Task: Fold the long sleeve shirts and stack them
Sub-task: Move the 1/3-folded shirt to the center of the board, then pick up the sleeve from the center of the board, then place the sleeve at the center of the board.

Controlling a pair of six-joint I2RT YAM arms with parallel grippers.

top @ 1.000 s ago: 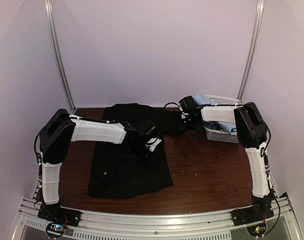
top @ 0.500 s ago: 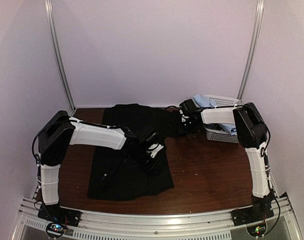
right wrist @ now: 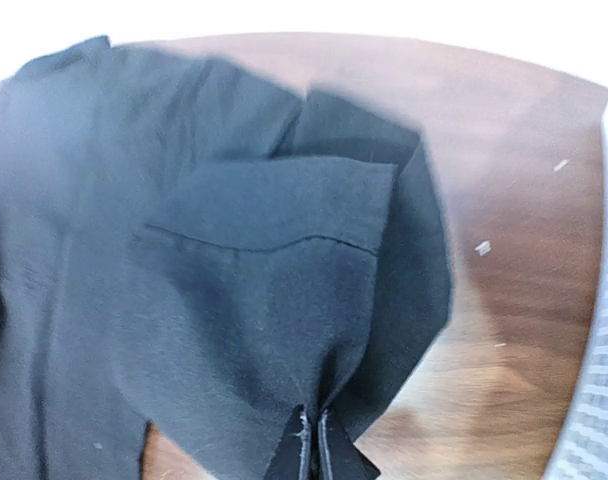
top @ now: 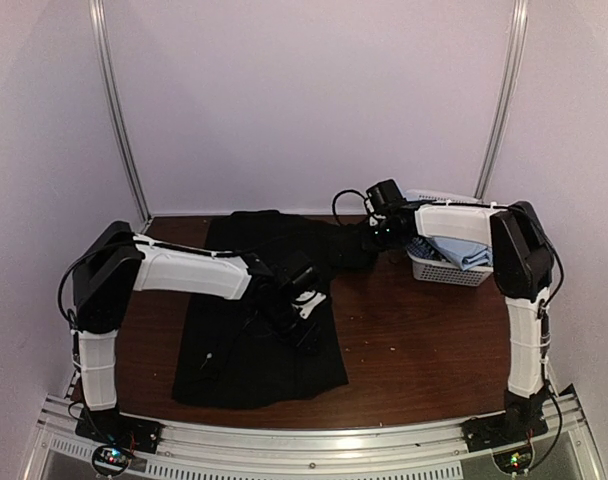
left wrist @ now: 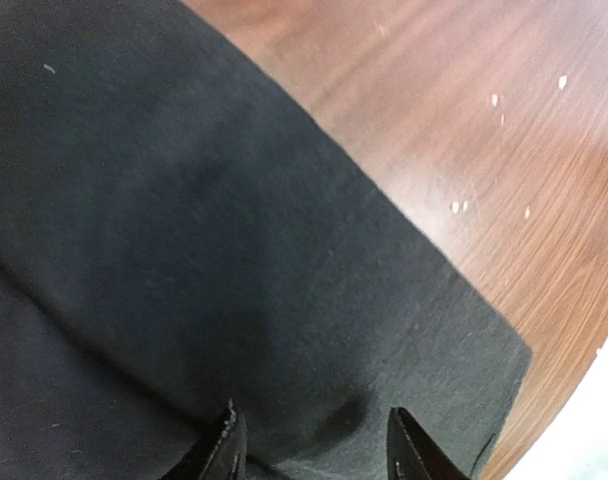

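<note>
Right gripper (right wrist: 312, 445) pinches the sleeve (right wrist: 274, 260), jaws pressed together; the black shirt (top: 234, 345) lies leftward of it; left gripper (left wrist: 309, 445), spread, hovers over the shirt body.

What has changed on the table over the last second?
The right gripper, shut on a fold of the black shirt, has risen and moved toward the far edge. Its elbow swung right, uncovering more of the white basket and the pale blue shirt in it. The left gripper, open over the black shirt, barely shifted. The rest of the black shirt and the white basket stayed put.
</note>
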